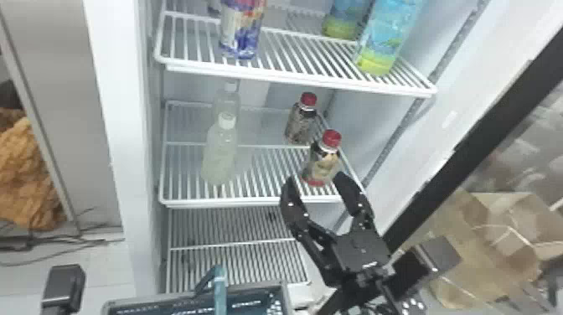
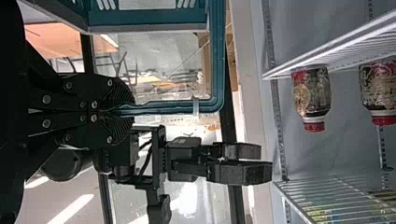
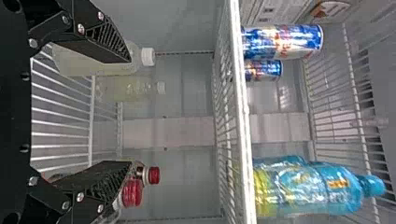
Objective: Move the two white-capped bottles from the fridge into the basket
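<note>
Between the two white-capped pale clear bottles, front (image 1: 220, 155) and rear (image 1: 226, 100), and the two red-capped dark bottles, front (image 1: 322, 163) and rear (image 1: 300, 121), a wide lane runs back over the white wire middle shelf (image 1: 251, 202). The rear pale bottle stands close behind the front one, blocking a way in from behind; the fridge's pale left side wall (image 1: 154, 125) limits the left. Overhead, the white wire upper shelf (image 1: 293, 78) caps the lift. The black right gripper (image 1: 316, 179) is near the front red-capped bottle. Below, the basket's (image 1: 243, 289) upright teal plastic handle (image 1: 219, 289) obstructs entry from above.
</note>
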Robot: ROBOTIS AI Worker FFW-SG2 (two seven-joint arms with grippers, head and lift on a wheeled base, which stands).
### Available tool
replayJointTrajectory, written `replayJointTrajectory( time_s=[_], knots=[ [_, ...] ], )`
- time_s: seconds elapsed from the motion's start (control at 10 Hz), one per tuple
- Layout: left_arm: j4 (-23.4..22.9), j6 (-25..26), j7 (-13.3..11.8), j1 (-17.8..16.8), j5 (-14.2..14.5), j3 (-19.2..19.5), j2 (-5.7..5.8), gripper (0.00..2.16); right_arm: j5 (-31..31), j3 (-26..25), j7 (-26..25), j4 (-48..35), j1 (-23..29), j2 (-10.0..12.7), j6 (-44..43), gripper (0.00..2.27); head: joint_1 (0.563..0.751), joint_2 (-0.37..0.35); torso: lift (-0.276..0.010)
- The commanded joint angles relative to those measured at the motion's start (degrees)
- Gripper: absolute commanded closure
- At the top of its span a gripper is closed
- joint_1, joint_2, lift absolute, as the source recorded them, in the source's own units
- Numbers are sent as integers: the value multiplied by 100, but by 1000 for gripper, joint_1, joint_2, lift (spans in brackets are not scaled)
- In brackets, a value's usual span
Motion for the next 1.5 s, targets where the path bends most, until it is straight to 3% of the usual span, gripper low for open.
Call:
replayJointTrajectory(
  time_s=[0.0, 0.8, 1.4],
  knots=[
    [0, 0, 0, 0, 18, 0, -8, 1154, -11, 104, 64, 200, -240, -53, 51, 252, 695, -350, -260],
    [0, 0, 0, -29, 7, -23, -8, 1154, -102, 515, 759, 1536, -1632, -185, 501, 237, 695, -285, -260],
    [0, 0, 8, -43, 18, -35, -8, 1154, -68, 858, 838, 2281, -2462, -211, 628, 185, 695, -228, -260]
  ],
)
